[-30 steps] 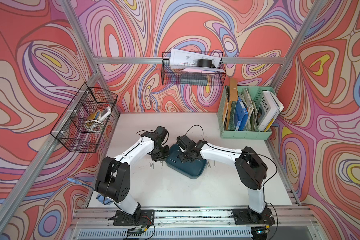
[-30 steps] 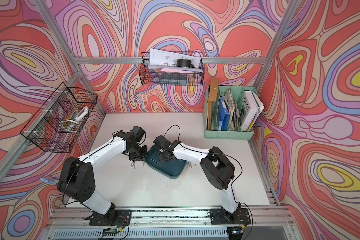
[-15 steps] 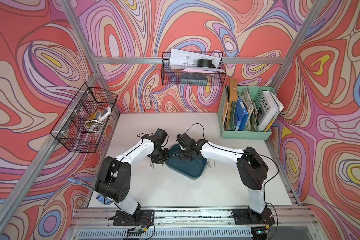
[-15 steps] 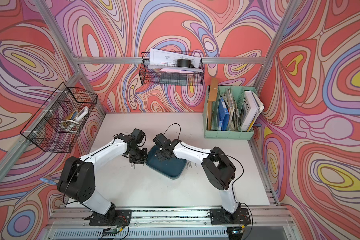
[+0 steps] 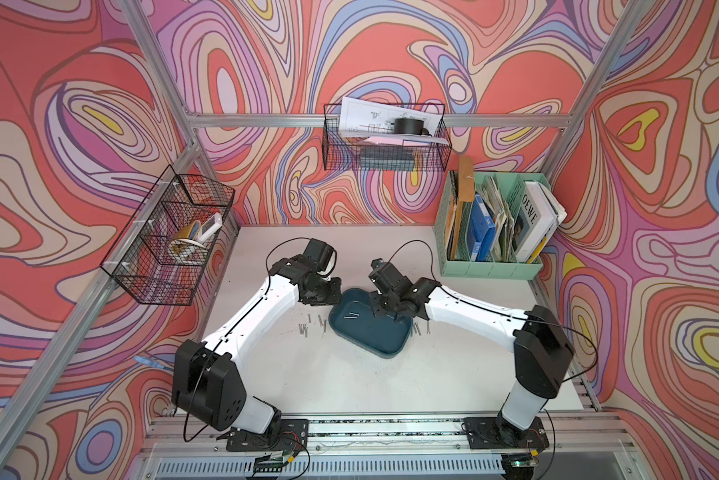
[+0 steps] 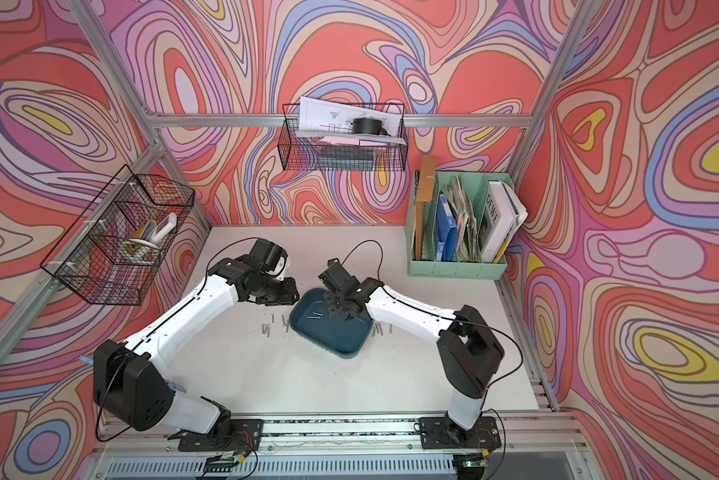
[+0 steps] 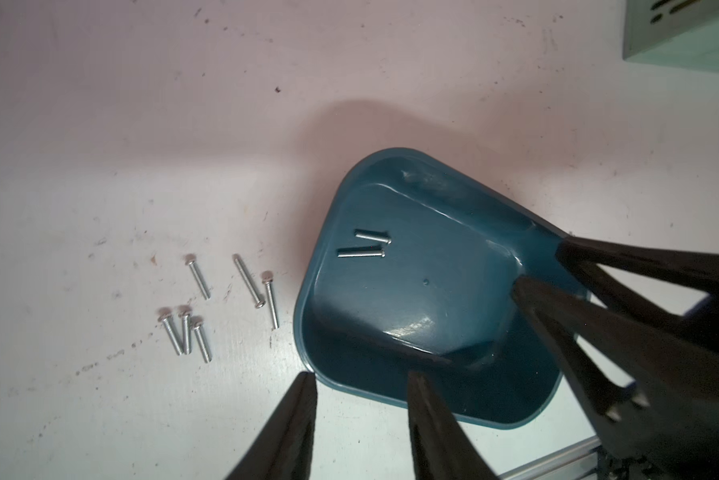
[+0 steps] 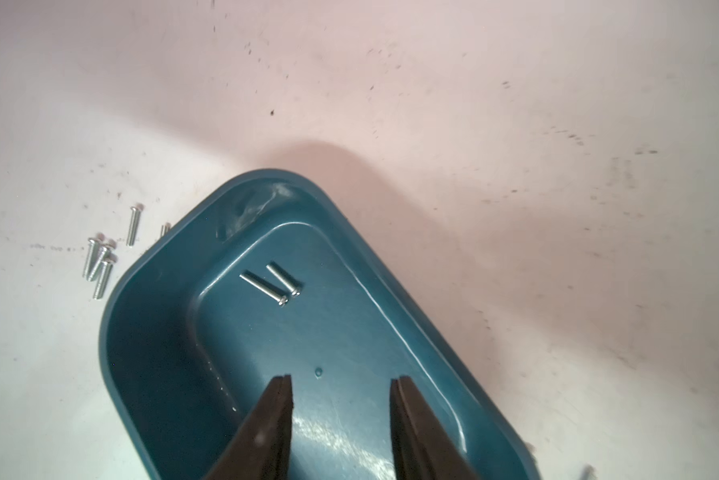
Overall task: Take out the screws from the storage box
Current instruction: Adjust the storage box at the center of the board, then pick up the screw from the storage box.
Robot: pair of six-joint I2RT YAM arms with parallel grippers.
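Observation:
The storage box (image 5: 384, 353) (image 6: 341, 351) is a dark teal tray lying askew mid-table. Two screws (image 5: 351, 316) (image 7: 362, 251) (image 8: 264, 284) lie side by side on its floor. Several more screws (image 5: 305, 328) (image 6: 267, 328) (image 7: 187, 332) rest on the table left of it, and a few screws (image 5: 418, 330) (image 6: 378, 329) to its right. My left gripper (image 5: 333, 296) (image 7: 361, 374) is open and empty at the tray's far left corner, one finger over the table and one over the rim. My right gripper (image 5: 380, 309) (image 8: 342, 379) hangs open over the tray floor, holding nothing.
A mint green file organizer (image 5: 490, 266) full of books stands at the back right. Black wire baskets hang on the left wall (image 5: 170, 249) and the back wall (image 5: 384, 141). An aluminium rail (image 5: 349, 424) runs along the table's front edge.
My left gripper's jaws have opened, and it has drawn back a little from the screws on the table. The right arm has risen and shifted a little sideways.

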